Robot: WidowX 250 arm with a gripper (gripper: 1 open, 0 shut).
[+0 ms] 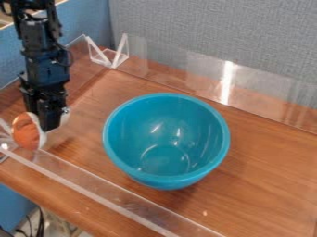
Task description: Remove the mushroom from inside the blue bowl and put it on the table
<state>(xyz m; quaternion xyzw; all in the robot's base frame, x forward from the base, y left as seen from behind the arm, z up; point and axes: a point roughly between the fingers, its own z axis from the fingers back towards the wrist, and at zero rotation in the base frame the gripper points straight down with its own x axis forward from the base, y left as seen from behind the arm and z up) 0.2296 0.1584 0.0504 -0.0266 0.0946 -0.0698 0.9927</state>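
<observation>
The blue bowl [166, 139] stands in the middle of the table [266, 171], and its inside shows nothing in it. The mushroom [24, 132], with an orange-brown cap and a white stem, is low at the table's left end, close to the clear wall. My gripper [47, 122] points straight down beside it, left of the bowl and clear of its rim. Its dark fingers are closed on the mushroom's white stem side, and the cap sticks out to the left.
Low clear acrylic walls [87, 190] run along the front, left and back edges. A clear stand [114, 51] sits at the back left. Bare wood lies to the right of the bowl.
</observation>
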